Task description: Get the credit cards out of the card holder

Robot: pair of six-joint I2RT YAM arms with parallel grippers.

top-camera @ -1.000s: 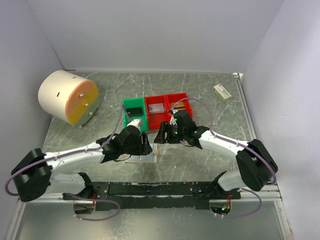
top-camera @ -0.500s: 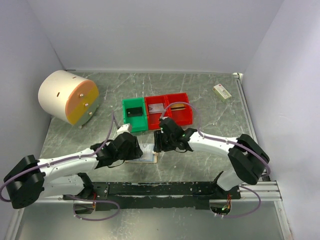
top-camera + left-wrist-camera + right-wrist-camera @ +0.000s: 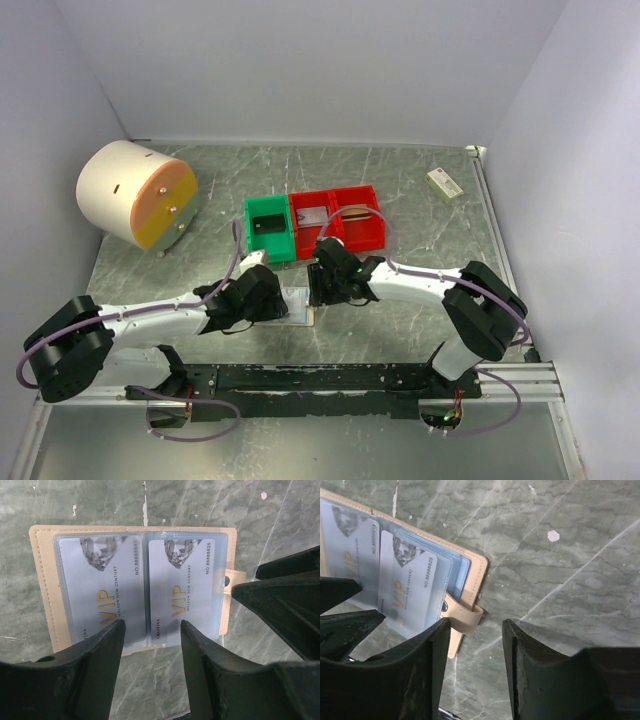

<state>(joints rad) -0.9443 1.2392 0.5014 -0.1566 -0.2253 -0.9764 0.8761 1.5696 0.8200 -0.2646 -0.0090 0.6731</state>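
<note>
The left gripper (image 3: 151, 632) hangs with its jaws spread and empty, directly above the open card holder (image 3: 41, 580), which lies flat on the marble table (image 3: 260, 525). Under its fingertips, two silver-grey credit cards (image 3: 107, 590) sit side by side in the clear pockets. The right gripper (image 3: 476, 630), likewise spread and empty, hovers just beside the holder's tan tab (image 3: 465, 617).

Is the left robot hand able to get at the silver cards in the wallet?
Probably yes: the left gripper hangs open just over the open wallet, nothing between them. The silver cards sit inside clear sleeves, though.
</note>
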